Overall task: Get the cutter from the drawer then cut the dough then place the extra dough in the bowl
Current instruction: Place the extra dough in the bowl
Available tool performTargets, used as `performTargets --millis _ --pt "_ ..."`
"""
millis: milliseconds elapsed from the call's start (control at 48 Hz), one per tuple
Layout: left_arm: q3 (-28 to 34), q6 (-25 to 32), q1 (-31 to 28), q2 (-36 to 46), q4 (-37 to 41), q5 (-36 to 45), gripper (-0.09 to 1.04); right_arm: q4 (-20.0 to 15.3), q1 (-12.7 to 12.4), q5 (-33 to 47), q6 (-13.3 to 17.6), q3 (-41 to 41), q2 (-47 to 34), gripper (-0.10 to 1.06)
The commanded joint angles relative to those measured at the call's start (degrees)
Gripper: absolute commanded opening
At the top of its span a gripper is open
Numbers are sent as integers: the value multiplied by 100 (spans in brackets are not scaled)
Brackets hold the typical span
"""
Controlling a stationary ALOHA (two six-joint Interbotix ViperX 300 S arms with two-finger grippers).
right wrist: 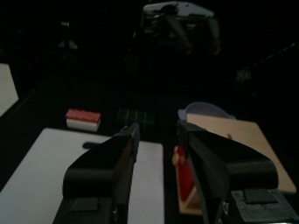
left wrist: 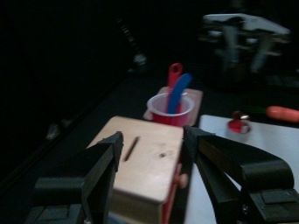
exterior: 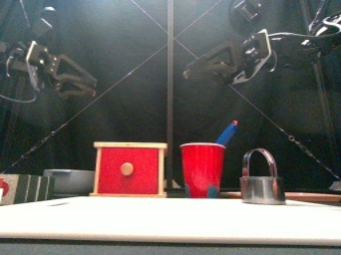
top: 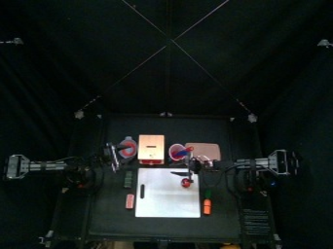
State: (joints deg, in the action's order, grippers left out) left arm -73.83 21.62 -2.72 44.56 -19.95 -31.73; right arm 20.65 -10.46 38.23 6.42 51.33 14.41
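Only the front view showed the metal cutter (exterior: 262, 179) plainly, upright on the white board (exterior: 170, 221) at 3 o'clock from the red cup (exterior: 202, 169). The wrist views showed the jaws: the left tool (left wrist: 152, 142) was released over the wooden box (left wrist: 140, 171), and the right tool (right wrist: 158, 131) was released and empty. Both arms hung high above the tabletop (top: 104, 219).

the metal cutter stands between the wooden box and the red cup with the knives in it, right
Not quite. In the front view the red cup is the one in the middle, with the wooden box to its left and the metal cutter to its right. The cup does hold the knives.
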Motion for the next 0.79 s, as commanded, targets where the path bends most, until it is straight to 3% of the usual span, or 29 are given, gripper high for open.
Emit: performTargets --millis 21,792 --pt "211 0 352 -9 79 -149 91 -123 -35 202 9 -53 26 78" --pt "44 -9 229 -264 229 -193 91 -598 -79 237 9 -105 -519 78"
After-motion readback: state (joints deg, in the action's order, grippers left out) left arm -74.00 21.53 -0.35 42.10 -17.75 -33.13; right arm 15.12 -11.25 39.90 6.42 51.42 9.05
